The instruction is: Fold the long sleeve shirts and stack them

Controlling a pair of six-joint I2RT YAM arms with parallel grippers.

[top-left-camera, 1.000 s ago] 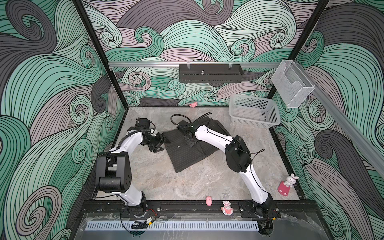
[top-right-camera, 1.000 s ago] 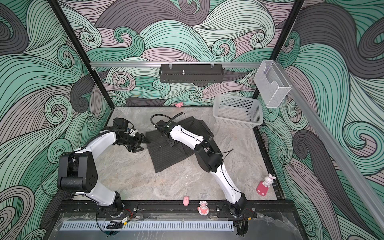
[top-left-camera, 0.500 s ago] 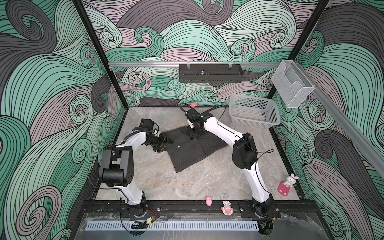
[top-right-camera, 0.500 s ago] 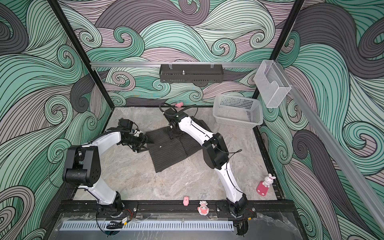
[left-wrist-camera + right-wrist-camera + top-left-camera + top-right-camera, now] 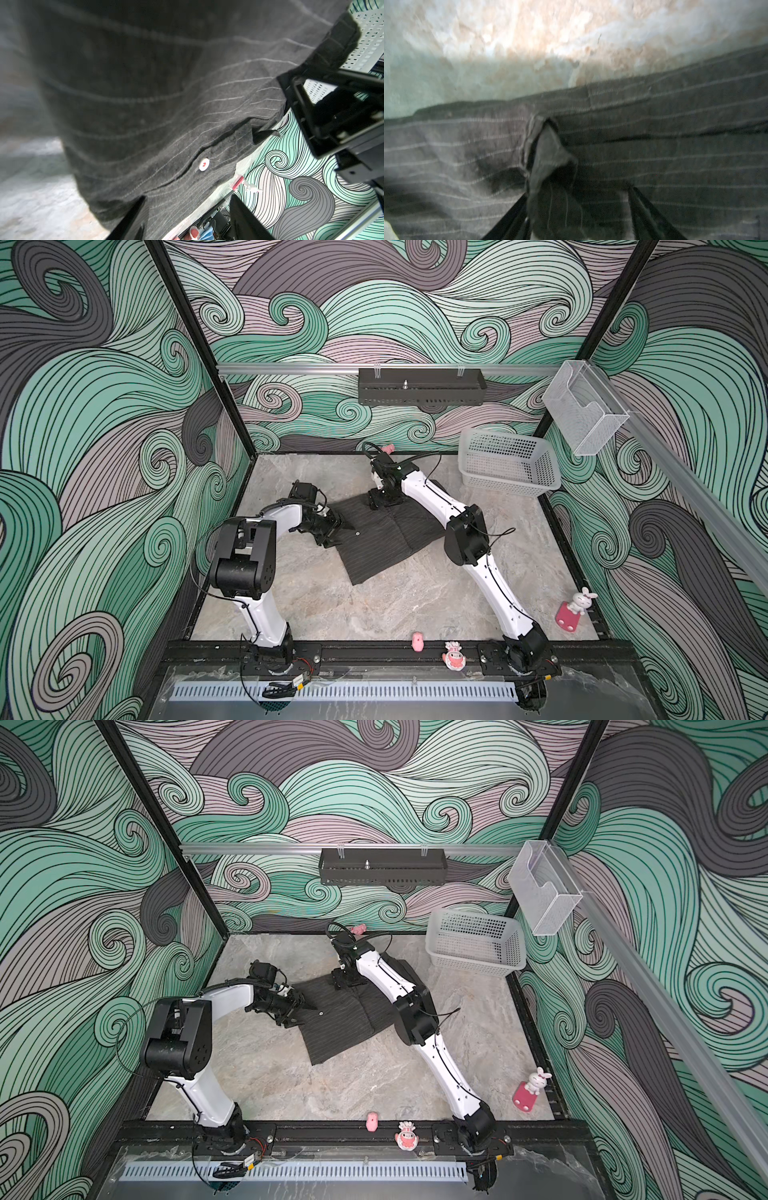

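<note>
The dark pinstriped shirt (image 5: 386,539) (image 5: 340,1019) is seen in both top views laid flat on the stone-patterned counter (image 5: 374,605). It is folded into a rough rectangle in the far half, between the two arms. A white basket (image 5: 507,464) is stood near the far right corner, apart from the cloth.

The left pincer (image 5: 338,533) (image 5: 305,1013) is held low at the shirt's left edge and pointed across the cloth. Its jaws are spread to a middling width, and one tip is placed near a small white button (image 5: 357,533). In the left wrist view the left pincer (image 5: 187,197) is shown with both tips apart. Flat cloth, its edge and the patterned wall are seen past them, with the button (image 5: 203,164) beyond. Nothing is gripped there.

The right pincer (image 5: 380,502) (image 5: 343,979) is set down on the shirt's far edge. In the right wrist view the right pincer (image 5: 579,190) is shown with its jaws well apart. A raised fold of cloth (image 5: 550,158) is stood up between them, close to one finger, and a gap is left to the other finger. The fold is not seen to be clamped. Bare counter is seen past the shirt's edge in that blurred view.
</note>
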